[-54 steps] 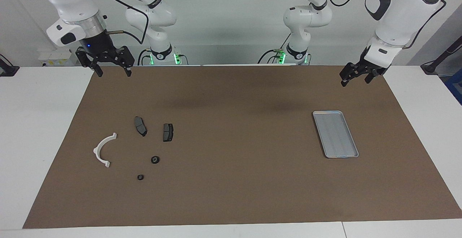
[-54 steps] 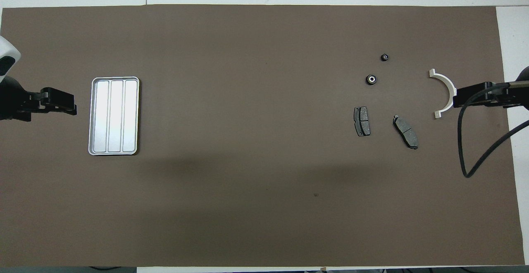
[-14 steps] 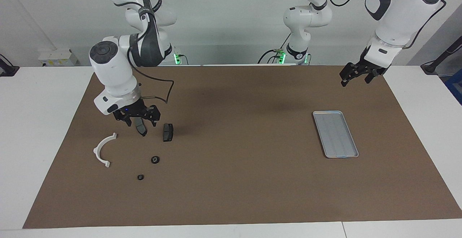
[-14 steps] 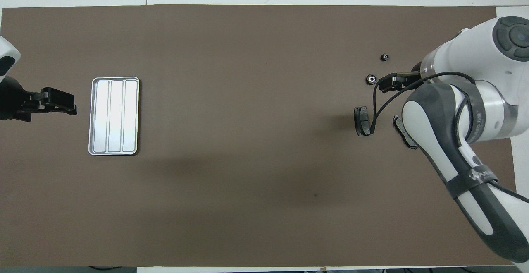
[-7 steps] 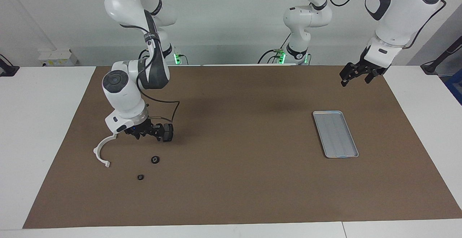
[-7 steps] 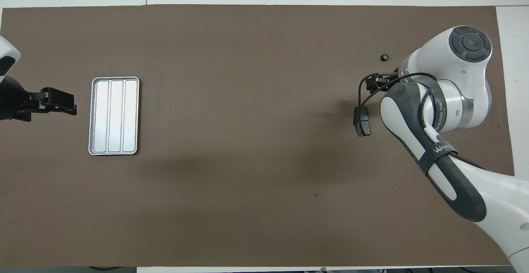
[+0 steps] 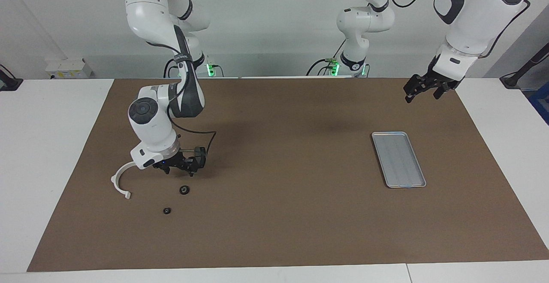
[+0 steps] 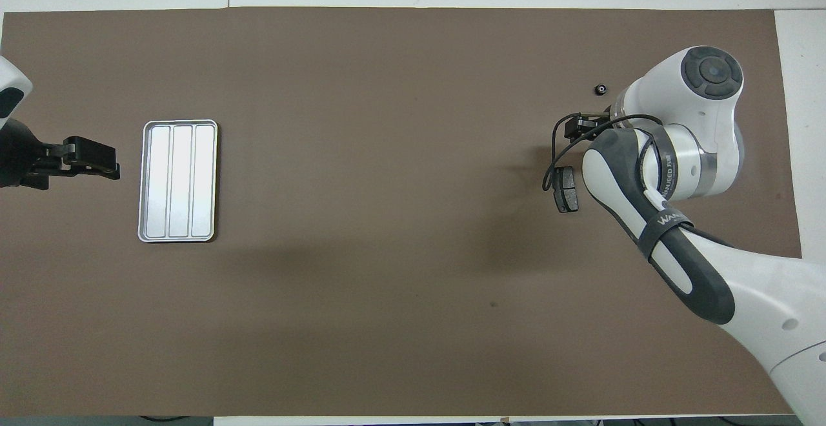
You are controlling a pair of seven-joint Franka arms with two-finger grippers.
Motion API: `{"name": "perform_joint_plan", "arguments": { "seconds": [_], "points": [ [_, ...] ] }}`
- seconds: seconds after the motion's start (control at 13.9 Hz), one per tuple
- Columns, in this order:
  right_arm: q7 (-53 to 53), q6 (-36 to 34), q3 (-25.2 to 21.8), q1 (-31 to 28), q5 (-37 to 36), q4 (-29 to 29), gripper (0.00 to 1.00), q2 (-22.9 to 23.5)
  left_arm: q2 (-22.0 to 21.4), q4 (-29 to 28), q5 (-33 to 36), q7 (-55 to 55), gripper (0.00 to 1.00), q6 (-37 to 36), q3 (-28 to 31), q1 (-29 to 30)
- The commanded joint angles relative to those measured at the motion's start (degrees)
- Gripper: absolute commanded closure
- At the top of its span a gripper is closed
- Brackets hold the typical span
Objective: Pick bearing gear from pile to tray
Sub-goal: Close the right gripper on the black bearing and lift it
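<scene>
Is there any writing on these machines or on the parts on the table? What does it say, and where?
Black strap on the right arm, overhead view: white lettering that looks like "WANJECO", not sharp enough to be sure.
Grey band on the right arm's wrist: small white print, too small to read.
Tray, gears, brake pad, white bracket: no writing visible.

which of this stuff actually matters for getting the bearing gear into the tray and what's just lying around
Job in hand:
- nearer gear
- farther gear
- tray
- right tool, open, over the nearer gear

Lying about:
- white bracket
- brake pad
- left tool, open, waiting
</scene>
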Motion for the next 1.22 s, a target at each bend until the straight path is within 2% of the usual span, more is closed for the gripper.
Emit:
{"name": "perform_joint_plan", "arguments": {
  "seconds": [0.0,0.22,0.72,1.15],
  "points": [
    [2.44,0.63,0.15,0.12,-2.73,4.15,0.12,4.21,-1.39,-0.86,-0.65,0.36,0.00,-0.75,0.51,-0.41],
    [2.53,0.45,0.15,0.38,-3.78,6.96,0.13,6.32,-1.39,-0.86,-0.65,0.36,0.00,-0.75,0.51,-0.41],
    [3.85,2.74,0.15,0.91,-4.93,7.33,0.14,8.26,-1.39,-0.86,-0.65,0.36,0.00,-0.66,0.51,-0.41],
    [3.76,2.56,0.15,0.74,-4.84,9.26,0.23,9.05,-1.39,-0.86,-0.65,0.36,0.00,-0.66,0.51,-0.41]
  ]
}}
